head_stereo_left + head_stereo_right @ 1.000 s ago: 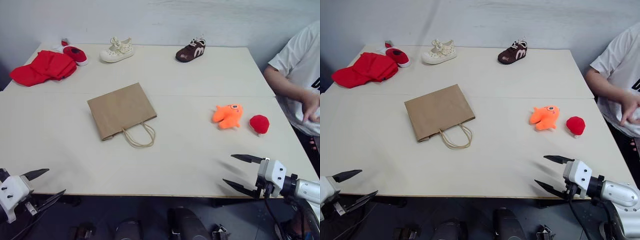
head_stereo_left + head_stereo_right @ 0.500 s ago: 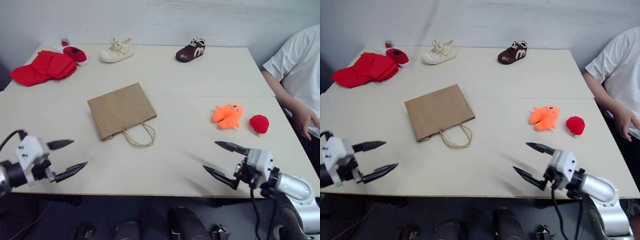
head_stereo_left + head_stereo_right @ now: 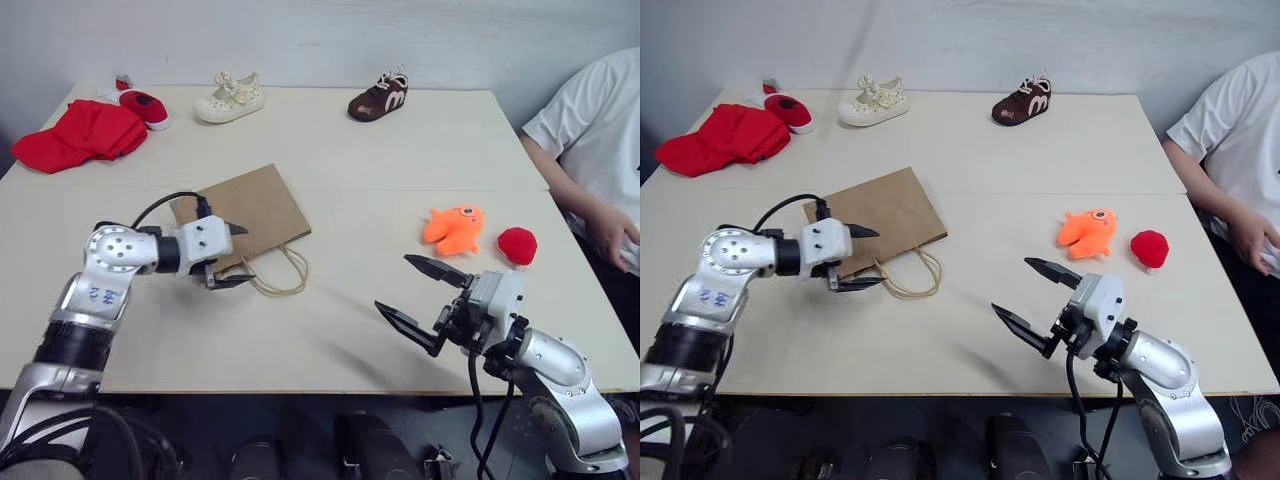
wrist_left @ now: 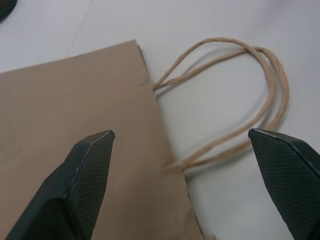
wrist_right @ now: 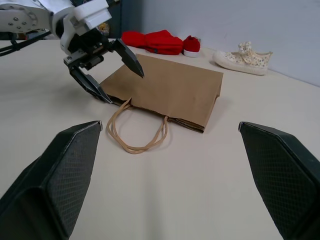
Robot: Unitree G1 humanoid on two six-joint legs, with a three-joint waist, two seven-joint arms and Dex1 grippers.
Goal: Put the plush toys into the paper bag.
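Black fingers of the right pincer (image 3: 420,295) are spread wide above the near tabletop (image 3: 330,350), nothing held. Beyond it the orange fish plush (image 3: 454,230) and the round red plush (image 3: 517,245) are seen side by side, apart. To the left, the left pincer (image 3: 235,256) is held apart at the mouth corner of the flat paper bag (image 3: 250,210), by its handles (image 3: 285,275).

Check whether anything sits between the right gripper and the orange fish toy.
Nothing visible does. The open right gripper faces a bare stretch of table, and the orange fish toy lies beyond it with bare tabletop between. The red round toy sits beside the fish, off that line.
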